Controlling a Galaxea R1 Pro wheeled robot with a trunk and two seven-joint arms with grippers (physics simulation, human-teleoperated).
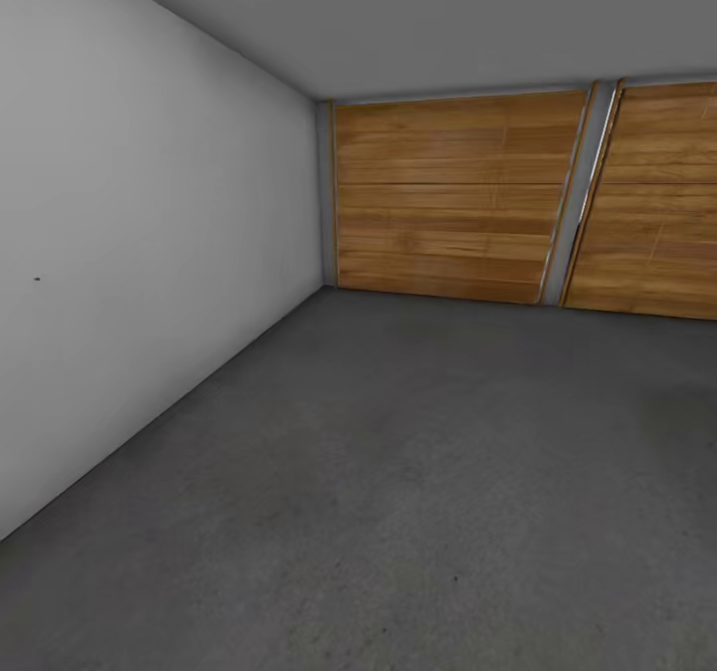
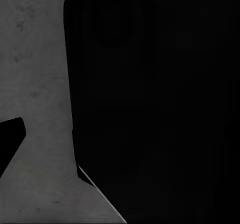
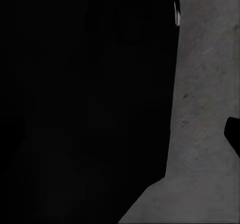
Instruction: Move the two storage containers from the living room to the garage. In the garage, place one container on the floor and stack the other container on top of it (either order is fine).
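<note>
**Overview of a bare garage corner, with both wrist cameras facing the concrete**

Ahead, in the head view, the garage is seen as an unfurnished room. A plain white wall (image 1: pixel 149 253) runs along the left side and meets the far end at a corner, under a grey ceiling (image 1: pixel 448 14). The far end is closed by two wide wood-panelled doors (image 1: pixel 448 198), separated by a narrow grey post (image 1: pixel 583 193); the second door is cut off by the right edge of the picture. The floor (image 1: pixel 398 472) is dark grey, mottled concrete and extends from the doors to the bottom of the frame.

In the left wrist view, a large black shape (image 2: pixel 155 109) is seen close to the lens, with the rough grey concrete beside it and a smaller dark wedge (image 2: pixel 10 139) at the picture's edge. In the right wrist view, a similar black mass (image 3: pixel 85 104) is seen against the same concrete. Whether the fingers of either gripper are parted or closed, and whether anything is held, cannot be told. No storage container can be located in these pictures.
</note>
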